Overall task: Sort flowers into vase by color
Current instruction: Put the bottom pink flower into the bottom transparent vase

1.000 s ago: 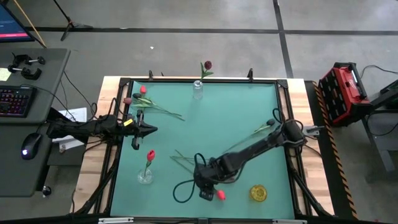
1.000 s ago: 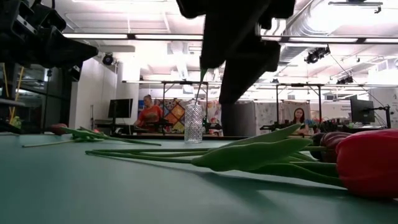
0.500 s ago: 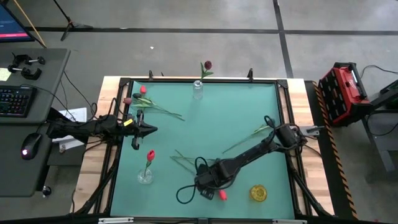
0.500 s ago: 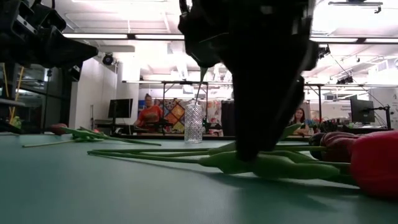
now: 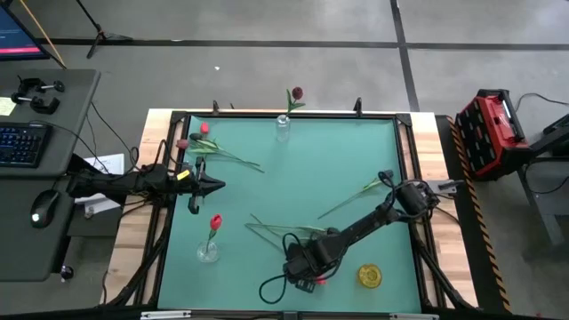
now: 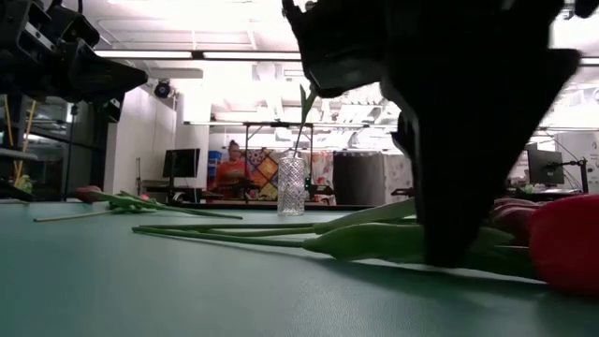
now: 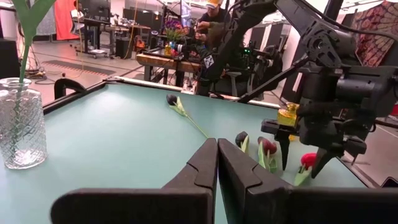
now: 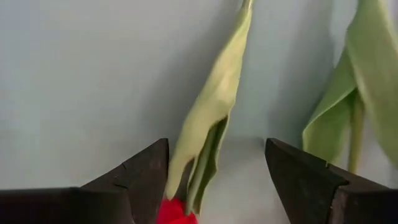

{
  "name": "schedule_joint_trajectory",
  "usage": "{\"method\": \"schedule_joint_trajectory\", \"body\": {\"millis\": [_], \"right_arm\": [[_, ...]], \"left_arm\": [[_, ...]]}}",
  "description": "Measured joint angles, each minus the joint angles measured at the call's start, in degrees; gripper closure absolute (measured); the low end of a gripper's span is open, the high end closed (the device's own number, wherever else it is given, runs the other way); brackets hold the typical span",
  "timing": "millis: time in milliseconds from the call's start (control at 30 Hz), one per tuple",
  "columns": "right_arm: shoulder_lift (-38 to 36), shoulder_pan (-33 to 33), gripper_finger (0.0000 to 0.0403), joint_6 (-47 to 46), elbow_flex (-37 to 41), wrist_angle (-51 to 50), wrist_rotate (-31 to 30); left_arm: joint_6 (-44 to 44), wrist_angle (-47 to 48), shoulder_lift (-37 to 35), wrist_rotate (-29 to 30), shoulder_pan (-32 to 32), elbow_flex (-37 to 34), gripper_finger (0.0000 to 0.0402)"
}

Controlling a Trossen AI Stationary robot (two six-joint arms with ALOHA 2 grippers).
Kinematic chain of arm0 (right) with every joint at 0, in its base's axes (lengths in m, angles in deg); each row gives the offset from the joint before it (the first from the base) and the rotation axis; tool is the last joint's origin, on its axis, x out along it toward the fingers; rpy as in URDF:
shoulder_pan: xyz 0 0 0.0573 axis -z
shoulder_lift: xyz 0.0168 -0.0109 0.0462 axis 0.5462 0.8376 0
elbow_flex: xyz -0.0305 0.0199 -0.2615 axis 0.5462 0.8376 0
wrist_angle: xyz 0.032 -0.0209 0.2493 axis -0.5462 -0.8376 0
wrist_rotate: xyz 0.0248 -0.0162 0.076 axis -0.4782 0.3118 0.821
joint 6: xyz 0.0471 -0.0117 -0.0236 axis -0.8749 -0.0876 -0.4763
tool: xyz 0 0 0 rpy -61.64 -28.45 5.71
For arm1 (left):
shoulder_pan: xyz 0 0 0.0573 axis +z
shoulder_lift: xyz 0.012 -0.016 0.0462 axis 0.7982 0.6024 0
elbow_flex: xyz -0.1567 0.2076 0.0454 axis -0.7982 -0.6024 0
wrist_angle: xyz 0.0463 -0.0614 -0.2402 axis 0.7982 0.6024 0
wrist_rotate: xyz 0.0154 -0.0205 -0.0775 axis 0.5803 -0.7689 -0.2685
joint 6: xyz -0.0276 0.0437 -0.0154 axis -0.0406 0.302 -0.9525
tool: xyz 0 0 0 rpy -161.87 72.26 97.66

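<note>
Grey concrete floor (image 5: 267, 53), a desk (image 5: 40, 169) with keyboard (image 5: 20, 144) (mouse (image 5: 41, 209) beside it), ceiling strip lights (image 6: 234, 56), red toolbox (image 5: 491, 133).

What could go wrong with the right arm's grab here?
1. The right gripper is open, its fingers astride a leaf and the top of the red flower; closing here might pinch leaf or head instead of stem.
2. More stems and a second leaf lie close beside it; lifting could drag a neighbour along.
3. The red-flower vase stands across the table, so a loose grip may drop the flower on the way.
</note>
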Motion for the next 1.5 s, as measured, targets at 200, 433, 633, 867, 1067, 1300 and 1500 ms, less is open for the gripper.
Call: {"method": "schedule_joint_trajectory", "body": {"millis": [200,433,633,867,1067,1300,1500], "right_arm": [[-0.5,0.8,0.0149,4.2,-1.2,-0.3,1.0],[-0.8,0.8,0.0149,12.5,-9.2,-8.4,-0.3],[-1.2,-0.2,0.0149,13.1,-17.0,-20.9,-5.9],[-1.2,-3.6,0.0149,9.0,-19.1,-31.1,-6.3],[-1.8,-5.3,0.0149,5.5,-19.1,-33.8,-6.1],[-8.3,-6.6,0.0149,-6.2,-19.1,-38.9,-8.9],[-13.9,-10.3,0.0149,-17.3,-19.1,-39.9,-11.4]], "left_arm": [[0.0,0.0,0.0,0.0,0.0,0.0,0.0401],[0.0,0.0,0.0,0.0,0.0,0.0,0.0401],[-13.6,-7.3,0.0,0.9,0.0,0.0,0.0401],[-19.6,-20.5,1.3,5.4,0.1,0.7,0.0401],[-17.7,-12.5,10.7,4.4,0.2,9.7,0.0381],[-8.9,0.0,29.2,5.7,2.5,25.5,0.0295],[-3.3,8.1,48.2,-9.7,5.9,39.2,0.0221]]}}
